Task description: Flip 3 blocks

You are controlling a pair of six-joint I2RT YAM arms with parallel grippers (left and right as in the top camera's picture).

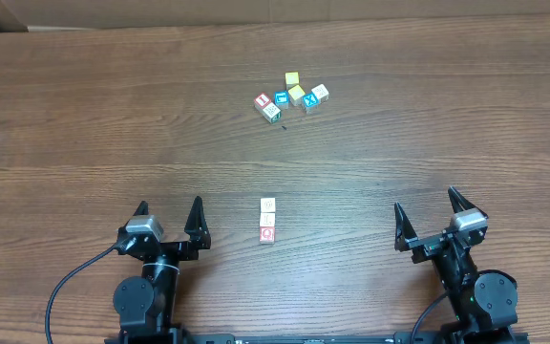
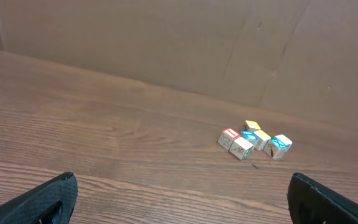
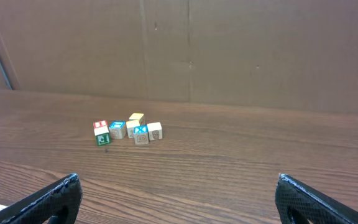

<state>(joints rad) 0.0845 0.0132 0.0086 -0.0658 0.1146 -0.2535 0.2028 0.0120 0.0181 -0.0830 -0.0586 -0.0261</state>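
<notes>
Left gripper (image 1: 169, 204) sits at the near edge, fingers spread wide, gripping nothing. Moving across, the three blocks (image 1: 267, 220) sit between the arms on the table (image 1: 84, 124), touching in a tight line. Its long axis runs straight away from the robot, red-ring block (image 1: 267, 234) nearest. Farther back sits a cluster of other cubes (image 1: 291, 96). Right gripper (image 1: 425, 199) is likewise spread wide and empty.
</notes>
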